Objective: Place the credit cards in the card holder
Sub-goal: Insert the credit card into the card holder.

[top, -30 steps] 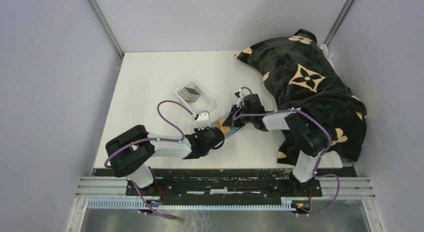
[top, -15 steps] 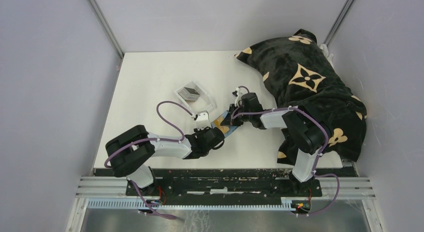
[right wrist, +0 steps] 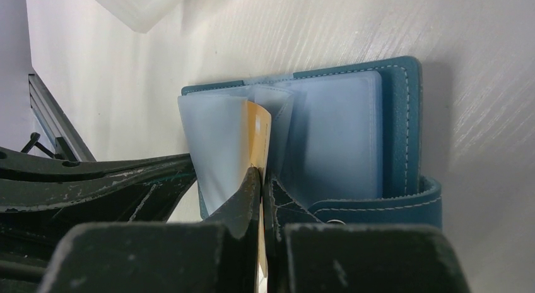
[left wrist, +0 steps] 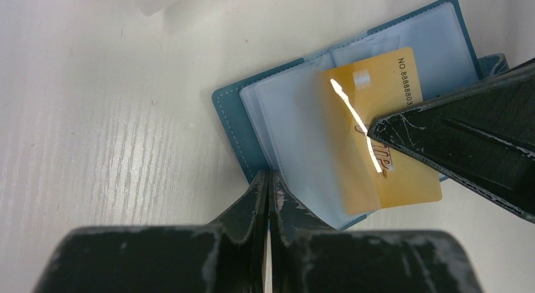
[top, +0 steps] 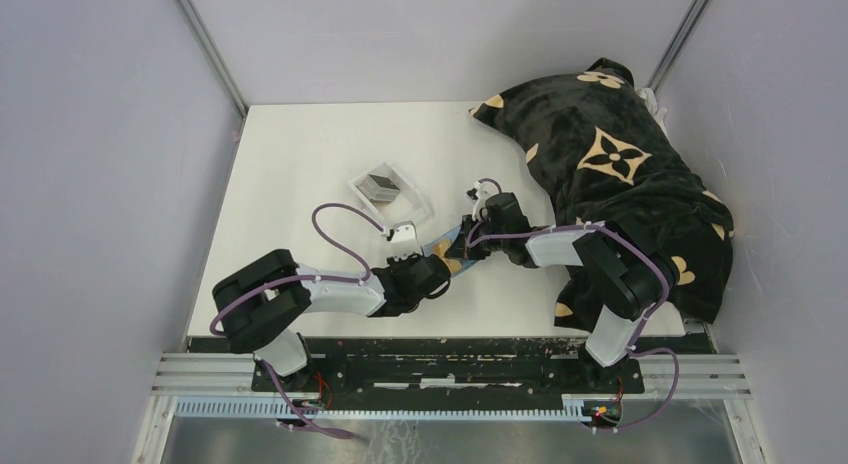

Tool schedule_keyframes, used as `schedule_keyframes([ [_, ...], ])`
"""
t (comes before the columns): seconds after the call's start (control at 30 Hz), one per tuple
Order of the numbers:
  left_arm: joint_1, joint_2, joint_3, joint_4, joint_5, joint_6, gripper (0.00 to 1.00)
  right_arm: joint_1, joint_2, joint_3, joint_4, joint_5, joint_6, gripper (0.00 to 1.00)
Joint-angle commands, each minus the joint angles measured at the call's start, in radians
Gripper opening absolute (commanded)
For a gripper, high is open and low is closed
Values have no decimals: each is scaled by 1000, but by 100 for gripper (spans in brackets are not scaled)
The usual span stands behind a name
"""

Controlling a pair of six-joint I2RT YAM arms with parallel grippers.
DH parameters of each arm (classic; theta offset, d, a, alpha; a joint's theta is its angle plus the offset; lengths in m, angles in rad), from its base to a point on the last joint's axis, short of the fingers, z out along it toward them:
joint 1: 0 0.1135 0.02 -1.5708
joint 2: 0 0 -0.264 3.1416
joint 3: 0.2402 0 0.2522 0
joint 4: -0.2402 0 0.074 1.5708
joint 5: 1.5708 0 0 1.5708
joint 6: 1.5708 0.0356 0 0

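The teal card holder lies open on the white table, its clear sleeves fanned up. It also shows in the right wrist view. My right gripper is shut on a gold credit card, held edge-on between two sleeves. In the left wrist view the gold card lies partly under a clear sleeve, with the right gripper's finger on it. My left gripper is shut on the holder's near sleeve edge. More dark cards sit in a clear tray. Both grippers meet at mid-table: left, right.
A black cushion with tan flower marks covers the table's right side, close behind the right arm. The clear tray stands just beyond the left gripper. The holder's snap tab curls up beside the right gripper's finger.
The right gripper has hardly moved, still holding the gold card between the sleeves. The left arm has hardly moved.
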Motion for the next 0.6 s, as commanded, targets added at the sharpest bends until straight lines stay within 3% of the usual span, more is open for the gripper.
schedule_keyframes([
  [0.0, 21, 67, -44, -218, -31, -11, 7, 40, 43, -76, -309, 7, -85, 1],
  [0.4, 21, 92, -23, -216, -12, 6, 6, 80, 107, -42, -214, -7, -16, 1],
  [0.57, 20, 89, -38, -213, -9, -4, 6, 104, 111, -28, -219, -7, -11, 5],
])
